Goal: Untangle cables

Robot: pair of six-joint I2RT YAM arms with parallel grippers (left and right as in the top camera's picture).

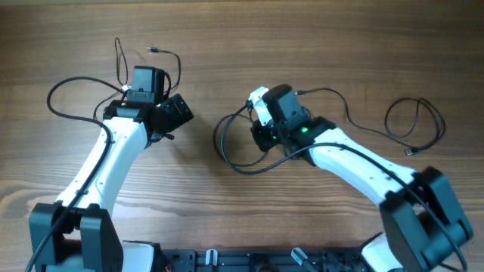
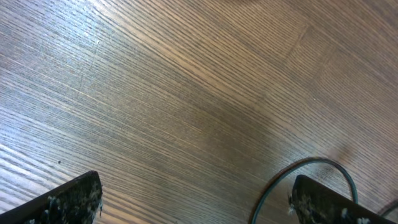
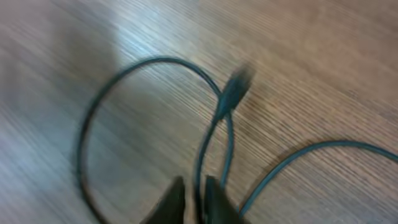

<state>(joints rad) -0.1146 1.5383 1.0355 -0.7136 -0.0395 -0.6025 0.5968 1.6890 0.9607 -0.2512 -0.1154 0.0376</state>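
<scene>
- The left cable (image 1: pixel 117 57) lies far left of the right tool (image 3: pixel 193 202) and loops around the left arm. It looks apart from the others, though the arm hides part of it.
- The left tool (image 2: pixel 196 202), also left of the right tool, is spread wide over bare tabletop (image 2: pixel 155 93) and holds nothing.
- The middle cable (image 1: pixel 221 143) loops just left of the right tool and crosses itself once, so this part seems unfinished.
- The right tool is pressed nearly together on a strand of the middle cable.
- The right cable (image 1: pixel 441 121) lies coiled well right of the right tool, seemingly free already.
- No brand, label or writing can be read.
</scene>
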